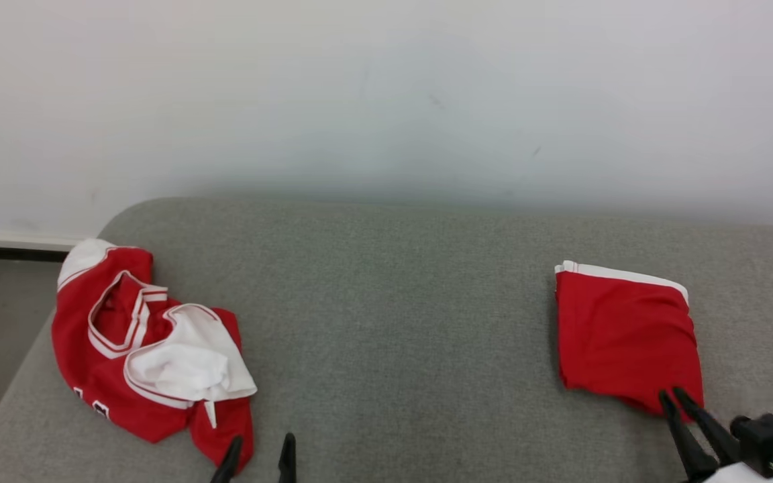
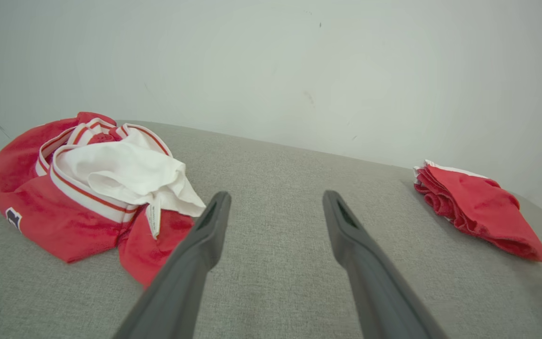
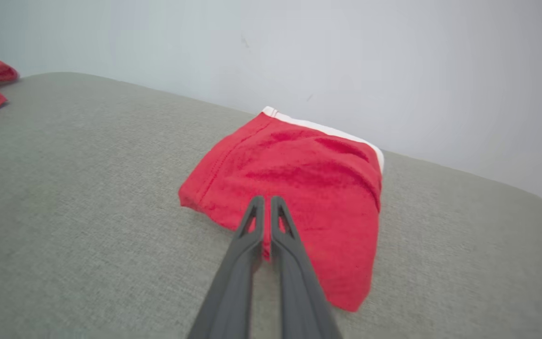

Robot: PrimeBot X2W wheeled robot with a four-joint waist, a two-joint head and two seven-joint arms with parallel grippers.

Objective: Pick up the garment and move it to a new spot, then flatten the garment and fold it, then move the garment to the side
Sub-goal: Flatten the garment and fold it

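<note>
Folded red garment (image 1: 625, 335) sits at the right end of the grey cushion (image 1: 393, 302), near the back edge by the white wall (image 1: 386, 100). It is a compact squarish packet with white trim along the far edge.

The right gripper (image 3: 267, 198) is at the packet's near edge with its fingers pressed together. A sliver of red cloth shows between them, but that is the packet behind, and the gripper holds nothing. Probably what remains is moving the folded piece sideways, which would be the last step, and the fold looks done. Taking hold low at the edge should keep the layers stacked. The near corner looks loose and could peel open if pulled fast.

The left gripper (image 2: 275, 195) has its fingers spread wide and holds nothing. It is low over bare cushion, with one finger just beside the near corner of the crumpled jersey (image 1: 131, 335). Looks parked, or ready for that heap.

The jersey is bunched at the left end, well apart from the folded piece. It is red with white striped trim, and the white lining is turned out on top.

A small white tag (image 2: 153, 219) hangs from the lining, but its print is too small to read. The dark-and-white lettering (image 2: 12, 219) on the jersey's lower edge is partly hidden and can't be read. No brand is visible.
</note>
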